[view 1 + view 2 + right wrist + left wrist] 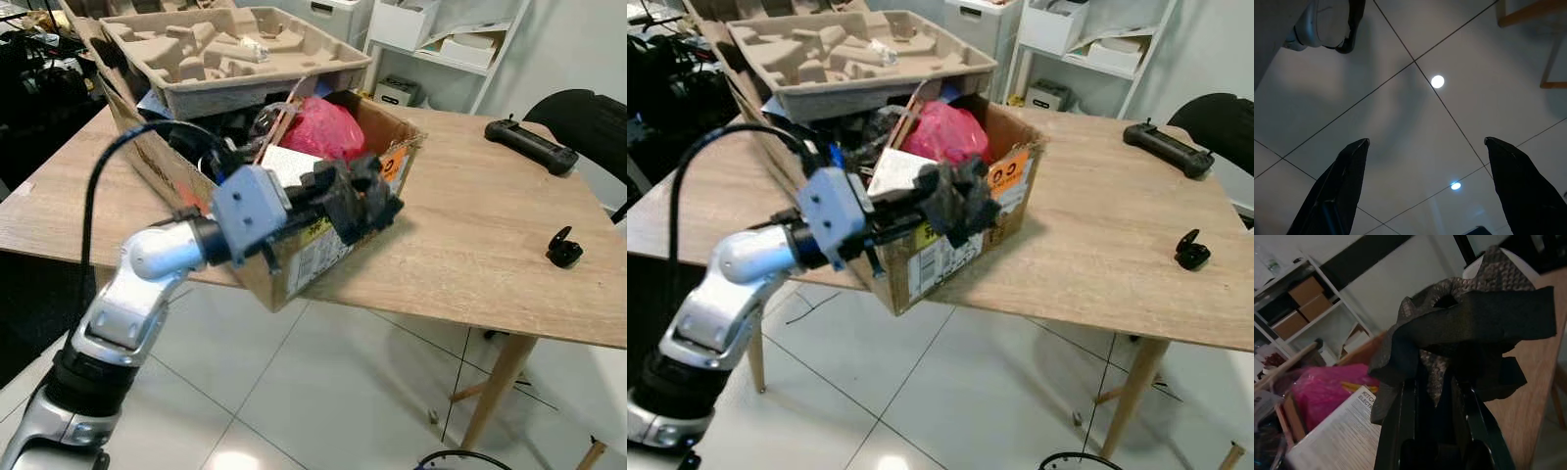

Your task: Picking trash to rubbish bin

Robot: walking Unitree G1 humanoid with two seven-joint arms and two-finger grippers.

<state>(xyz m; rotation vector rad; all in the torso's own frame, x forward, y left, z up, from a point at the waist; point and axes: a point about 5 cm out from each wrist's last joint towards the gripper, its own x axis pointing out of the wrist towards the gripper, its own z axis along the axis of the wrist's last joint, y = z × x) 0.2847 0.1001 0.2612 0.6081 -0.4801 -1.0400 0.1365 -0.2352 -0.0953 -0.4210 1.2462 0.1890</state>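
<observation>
— What is held by the left gripper (367, 201)?

— A crumpled piece of dark, scaly-textured black material (1469, 328) is clamped between its jaws, which are drawn narrow around it. In the head views the gripper is seen raised at the near corner of an open brown cardboard box (338, 240), with the scrap just over the box's front rim.

— Where is the box placed?

— It is set at the near edge of a light wood-grain worktop (470, 245), one corner overhanging the white tiled floor (323, 392). Inside, a bright pink plastic bag (323, 127) is seen at about twelve o'clock from the gripper, beside a white printed sheet (1342, 435). A moulded grey-brown pulp tray (225, 54) is rested across the far side of the box.

— And the right gripper (1425, 186)?

— It is pointed down at the floor tiles, its jaws spread wide with nothing between them.

— What else is on the worktop?

— A black handheld controller (532, 145) is laid at roughly two o'clock from the box, and a small black clip-like object (564, 248) at three o'clock, well apart from it.
</observation>
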